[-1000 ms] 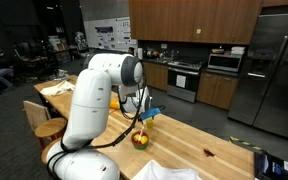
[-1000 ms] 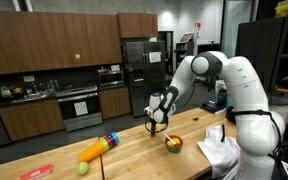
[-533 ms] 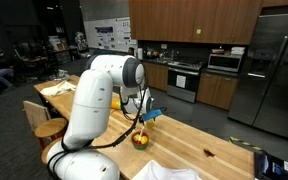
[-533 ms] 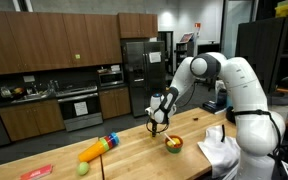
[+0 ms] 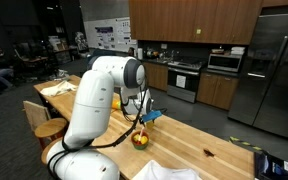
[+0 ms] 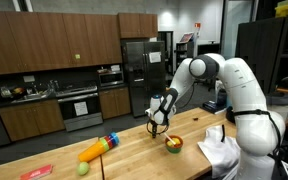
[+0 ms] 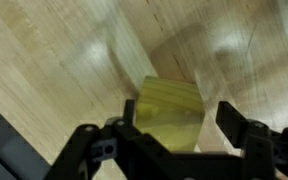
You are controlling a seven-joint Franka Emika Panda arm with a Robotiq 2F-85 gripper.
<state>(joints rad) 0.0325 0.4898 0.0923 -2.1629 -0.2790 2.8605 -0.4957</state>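
1. End effector. In the wrist view your end effector point(image 7: 179, 122) points straight down at the worktop point(image 7: 44, 60). Its two dark, angular fingers point(image 7: 246, 135) stand apart, one on each side of a single block point(image 7: 172, 105). The end effector is open. A strip of bare wood shows between the block and the finger on the right of that view. The other finger's edge overlaps the block's side, so you cannot tell whether it touches.

2. Block. There is one block, yellow-green and flat-faced with straight edges and a matte surface. It lies on the worktop between the fingers. In one exterior view it is visible just beneath the end effector; in the other it is too small to make out clearly.

3. Worktop. It is pale wood with long plank seams and a soft sheen.

4. Nearby things. An exterior view shows one small round bowl point(image 6: 172, 144) close beside the end effector, with contents too small to identify. One crumpled white cloth point(image 6: 219, 150) lies by the robot's base. One long yellow-and-orange toy point(image 6: 96, 149) and one green ball point(image 6: 82, 168) lie close together.
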